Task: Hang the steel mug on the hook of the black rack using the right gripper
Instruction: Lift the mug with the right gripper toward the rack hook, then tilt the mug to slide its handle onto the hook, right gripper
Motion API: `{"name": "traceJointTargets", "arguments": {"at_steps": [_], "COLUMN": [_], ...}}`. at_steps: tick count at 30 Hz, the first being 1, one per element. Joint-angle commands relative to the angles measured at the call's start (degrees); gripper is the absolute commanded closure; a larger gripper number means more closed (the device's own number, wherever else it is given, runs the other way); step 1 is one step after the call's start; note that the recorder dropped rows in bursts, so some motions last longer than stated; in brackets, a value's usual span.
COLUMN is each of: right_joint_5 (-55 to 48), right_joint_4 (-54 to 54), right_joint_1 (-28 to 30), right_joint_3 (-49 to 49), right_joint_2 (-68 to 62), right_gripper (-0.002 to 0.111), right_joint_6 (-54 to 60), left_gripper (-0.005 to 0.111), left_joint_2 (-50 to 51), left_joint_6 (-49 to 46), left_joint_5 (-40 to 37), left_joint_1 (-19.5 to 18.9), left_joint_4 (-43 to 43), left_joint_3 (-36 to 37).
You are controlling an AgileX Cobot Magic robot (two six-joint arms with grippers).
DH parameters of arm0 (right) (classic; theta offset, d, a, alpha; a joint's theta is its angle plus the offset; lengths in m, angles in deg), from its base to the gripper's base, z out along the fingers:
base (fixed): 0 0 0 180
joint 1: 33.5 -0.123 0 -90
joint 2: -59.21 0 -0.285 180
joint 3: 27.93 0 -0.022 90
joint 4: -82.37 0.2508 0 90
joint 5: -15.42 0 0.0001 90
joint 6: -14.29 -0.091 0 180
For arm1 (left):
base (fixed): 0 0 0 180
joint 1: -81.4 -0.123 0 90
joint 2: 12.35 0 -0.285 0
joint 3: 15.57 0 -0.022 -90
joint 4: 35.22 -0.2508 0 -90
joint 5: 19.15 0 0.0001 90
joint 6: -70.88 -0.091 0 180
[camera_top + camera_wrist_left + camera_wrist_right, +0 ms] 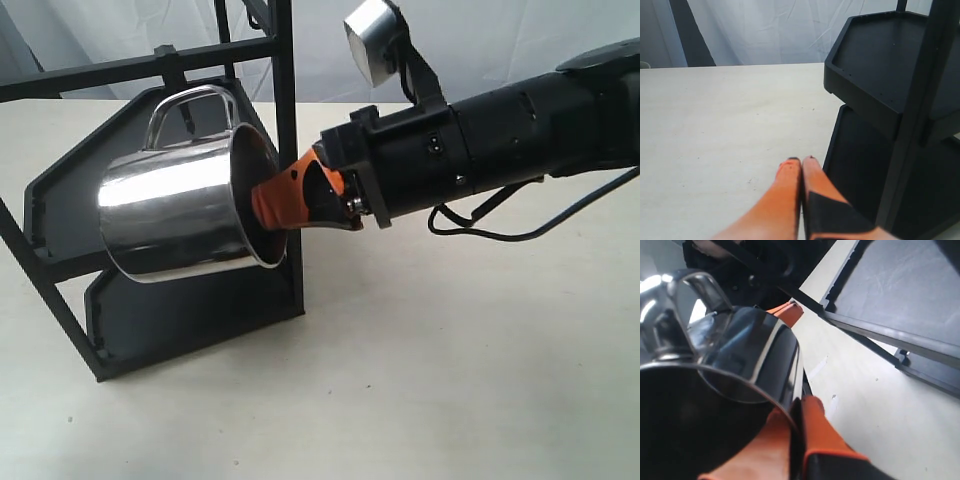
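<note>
The steel mug (180,215) is held on its side in the air, mouth toward the arm, handle (190,100) uppermost just under the black rack's (285,120) upper crossbar. The hook (172,62) is clipped to that bar, and its lower end shows inside the handle loop; contact cannot be told. My right gripper (275,205) is shut on the mug's rim, one orange finger inside and one outside. The right wrist view shows that grip (797,407) on the mug (740,355). My left gripper (801,161) is shut and empty, low beside the rack (880,75).
The rack's two angular shelves (60,190) stand behind and below the mug on the pale table (450,380). A black cable (520,235) hangs in a loop beneath the right arm. A white curtain hangs at the back.
</note>
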Motion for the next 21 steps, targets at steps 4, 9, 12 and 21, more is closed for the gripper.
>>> {"name": "traceJointTargets", "arguments": {"at_steps": [4,9,12,21], "right_joint_5": [0.1,0.3,0.3,0.3], "right_joint_4": [4.4,6.0,6.0,4.1], "right_joint_1": [0.3,0.3,0.3,0.3], "right_joint_3": [-0.2,-0.2,-0.2,-0.2], "right_joint_2": [-3.8,-5.4,-6.5,-8.3], "right_gripper": [0.109,0.109,0.109,0.109], "right_joint_6": [3.6,4.8,5.0,5.3], "left_gripper": [0.105,0.105,0.105,0.105], "left_joint_2": [-0.3,-0.3,-0.3,-0.3], "left_joint_6": [-0.1,-0.1,-0.1,-0.1], "left_joint_5": [0.1,0.1,0.1,0.1], "left_joint_1": [0.2,0.2,0.2,0.2], "left_joint_4": [0.4,0.4,0.4,0.4], "left_joint_3": [0.0,0.0,0.0,0.0]}}
